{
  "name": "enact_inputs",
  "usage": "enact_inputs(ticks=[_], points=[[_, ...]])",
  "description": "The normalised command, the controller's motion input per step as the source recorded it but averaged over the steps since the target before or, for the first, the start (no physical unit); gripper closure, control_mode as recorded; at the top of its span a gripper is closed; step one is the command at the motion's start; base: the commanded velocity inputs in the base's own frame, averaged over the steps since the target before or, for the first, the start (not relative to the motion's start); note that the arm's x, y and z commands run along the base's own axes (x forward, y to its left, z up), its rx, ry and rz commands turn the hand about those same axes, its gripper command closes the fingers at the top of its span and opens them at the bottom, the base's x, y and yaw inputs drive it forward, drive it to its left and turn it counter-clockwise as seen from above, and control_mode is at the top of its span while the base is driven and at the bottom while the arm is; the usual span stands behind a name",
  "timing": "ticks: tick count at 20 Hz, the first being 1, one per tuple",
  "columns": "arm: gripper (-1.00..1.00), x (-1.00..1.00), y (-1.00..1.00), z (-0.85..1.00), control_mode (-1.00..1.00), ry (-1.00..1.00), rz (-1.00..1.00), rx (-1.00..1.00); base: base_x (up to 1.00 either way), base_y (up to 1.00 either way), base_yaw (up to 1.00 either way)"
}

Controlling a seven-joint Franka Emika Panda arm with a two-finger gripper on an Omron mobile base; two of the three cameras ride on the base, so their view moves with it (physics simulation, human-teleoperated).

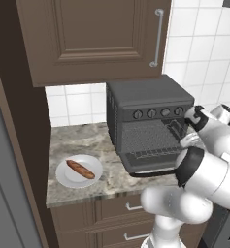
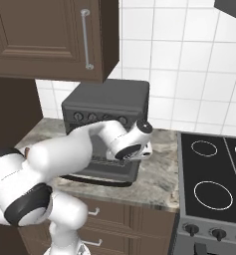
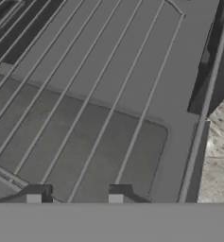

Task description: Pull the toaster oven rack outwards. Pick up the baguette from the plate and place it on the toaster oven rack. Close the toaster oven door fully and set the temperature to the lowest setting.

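1. the brown wall cupboard (image 1: 94, 38) with its metal bar handle hangs over a speckled stone worktop (image 1: 82, 140); the black stovetop (image 2: 214, 179) lies to the right of it.
2. the white arm (image 1: 204, 169) reaches across the front of the toaster oven (image 1: 145, 104) and blocks the right base view of the cavity.
3. the toaster oven door (image 1: 153, 162) lies dropped open, flat in front of the cavity, with its bar handle at the near edge.
4. the toaster oven rack (image 3: 85, 94) runs as thin wires over the door's glass, just below the hand.
5. the plate (image 1: 68, 179) sits left of the oven, near the worktop's front edge, with the baguette (image 1: 80, 169) lying on it.
6. the pincer (image 3: 74, 198) points down at the rack, its tips spread with nothing between them.
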Motion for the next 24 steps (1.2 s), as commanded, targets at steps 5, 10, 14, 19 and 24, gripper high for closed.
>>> enact_inputs(ticks=[5, 10, 14, 19, 24], points=[[-1.00, -1.00, -1.00, -1.00, -1.00, 0.00, 0.00, -0.06, 0.00, 0.00, 0.00], [-1.00, -1.00, -1.00, -1.00, -1.00, 0.00, 0.00, -0.04, 0.00, 0.00, 0.00], [-1.00, -1.00, -1.00, -1.00, -1.00, -0.25, 0.00, 0.07, 0.00, 0.00, 0.00], [-1.00, -1.00, -1.00, -0.50, -1.00, -0.49, 0.01, 0.40, 0.00, 0.00, 0.00], [-1.00, -1.00, -0.97, 0.75, -1.00, -0.50, 0.00, 0.31, 0.00, 0.00, 0.00]])
